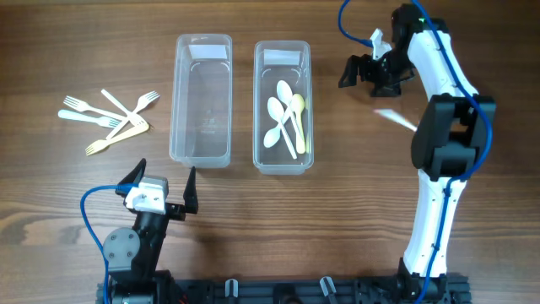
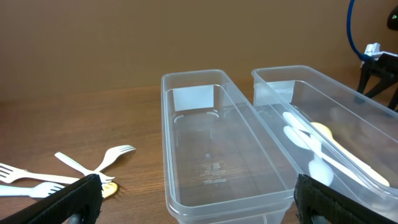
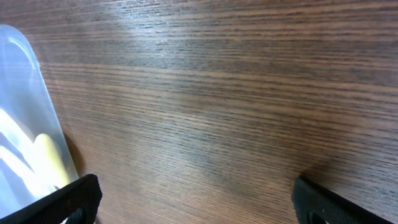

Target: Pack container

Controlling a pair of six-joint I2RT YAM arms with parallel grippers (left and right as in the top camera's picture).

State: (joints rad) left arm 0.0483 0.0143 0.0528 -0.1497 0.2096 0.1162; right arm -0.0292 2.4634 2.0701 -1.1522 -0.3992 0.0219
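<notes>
Two clear plastic containers stand side by side. The left container point(image 1: 201, 152) is empty; the right container point(image 1: 282, 165) holds several white and yellow spoons point(image 1: 285, 114). Several white and yellow forks point(image 1: 110, 118) lie loose on the table at far left. My left gripper point(image 1: 164, 181) is open and empty, just in front of the empty container point(image 2: 211, 168), with the forks point(image 2: 93, 171) to its left. My right gripper point(image 1: 359, 74) is open and empty, over bare table right of the spoon container, whose corner point(image 3: 25, 124) shows in the right wrist view.
A white utensil point(image 1: 395, 118) lies on the table at right, beside the right arm. The table is brown wood. The right arm's blue cable loops above the back right corner.
</notes>
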